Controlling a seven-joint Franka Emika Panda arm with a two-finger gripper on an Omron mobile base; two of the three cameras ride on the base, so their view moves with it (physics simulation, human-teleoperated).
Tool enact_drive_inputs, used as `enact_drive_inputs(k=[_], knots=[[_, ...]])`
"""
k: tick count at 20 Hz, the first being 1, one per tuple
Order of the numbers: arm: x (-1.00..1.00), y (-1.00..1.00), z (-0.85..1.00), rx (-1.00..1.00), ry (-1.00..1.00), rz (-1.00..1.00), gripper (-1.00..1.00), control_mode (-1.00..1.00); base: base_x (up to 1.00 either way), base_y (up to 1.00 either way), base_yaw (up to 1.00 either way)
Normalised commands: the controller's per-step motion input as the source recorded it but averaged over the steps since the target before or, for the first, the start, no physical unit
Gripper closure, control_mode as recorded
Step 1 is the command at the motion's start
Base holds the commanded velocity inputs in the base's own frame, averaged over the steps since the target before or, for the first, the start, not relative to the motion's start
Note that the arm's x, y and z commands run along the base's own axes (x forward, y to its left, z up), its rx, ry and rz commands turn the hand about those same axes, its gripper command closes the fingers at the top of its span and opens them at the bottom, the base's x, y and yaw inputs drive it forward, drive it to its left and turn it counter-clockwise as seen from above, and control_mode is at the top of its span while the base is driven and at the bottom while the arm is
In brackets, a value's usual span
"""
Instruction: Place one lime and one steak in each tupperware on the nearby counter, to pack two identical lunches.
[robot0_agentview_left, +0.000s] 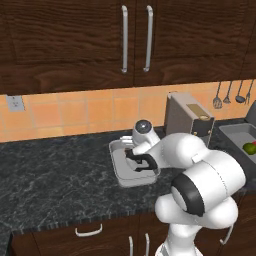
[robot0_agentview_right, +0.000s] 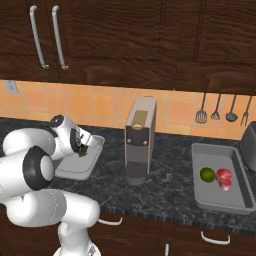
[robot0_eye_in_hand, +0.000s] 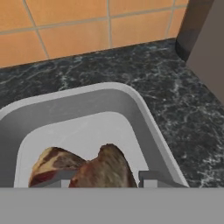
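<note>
over the tupperware (robot0_eye_in_hand: 144, 118) on the counter (robot0_eye_in_hand: 183, 109), gripper (robot0_eye_in_hand: 105, 177) pinching a steak (robot0_eye_in_hand: 100, 168), no readable writing

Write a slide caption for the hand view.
The claw, shut on a brown steak, holds it over the light-grey tupperware on the marbled counter, near the orange-tiled wall.
</note>
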Motion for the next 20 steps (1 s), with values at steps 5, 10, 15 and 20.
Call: enact_drive_inputs(k=[5, 10, 15, 20], knots=[[0.00, 0.00, -0.04, 0.00, 0.00, 0.00, 1.00, -1.00, 0.00, 0.00, 0.00], [0.00, 0.00, 0.00, 0.00, 0.00, 0.00, -1.00, -1.00, 0.00, 0.00, 0.00], [0.00, 0.00, 0.01, 0.00, 0.00, 0.00, -1.00, -1.00, 0.00, 0.00, 0.00], [-0.19, 0.00, 0.36, 0.00, 0.00, 0.00, -1.00, -1.00, 0.00, 0.00, 0.00]])
